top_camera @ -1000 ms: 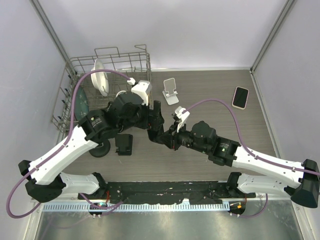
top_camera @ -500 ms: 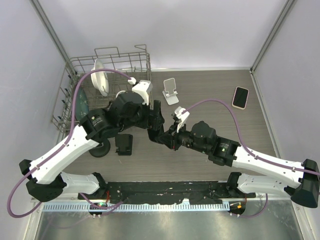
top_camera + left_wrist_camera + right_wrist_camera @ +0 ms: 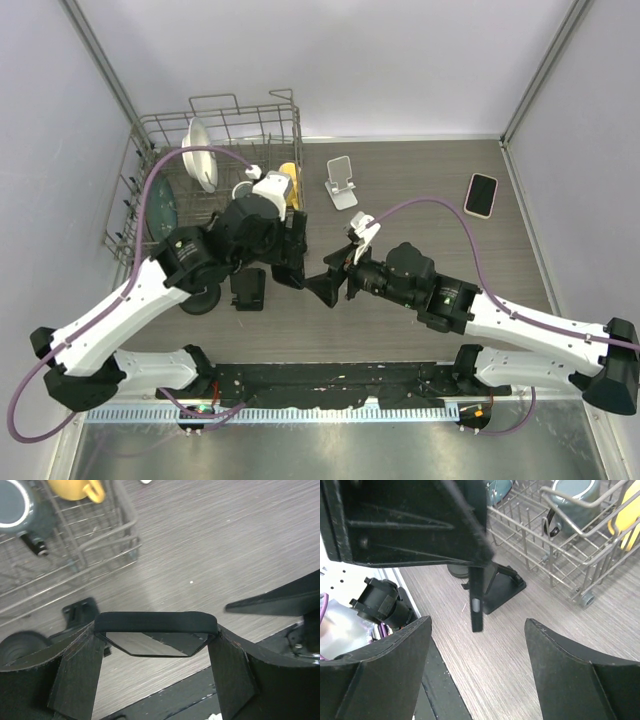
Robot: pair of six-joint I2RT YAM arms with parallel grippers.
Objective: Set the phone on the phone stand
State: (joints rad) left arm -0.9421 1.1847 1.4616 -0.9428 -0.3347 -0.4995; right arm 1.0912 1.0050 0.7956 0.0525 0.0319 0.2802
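No words, numbers, brands or signs can be read in any view. The phone point(image 3: 152, 643) has a dark, shiny face with no letters on it.

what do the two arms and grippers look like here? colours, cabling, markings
Matching pair: left arm and right arm have white link shells, black joint housings and black bases. A purple cable loops along each to a small white wrist module. Fingers are broad, flat, matte black wedges. No markings legible.
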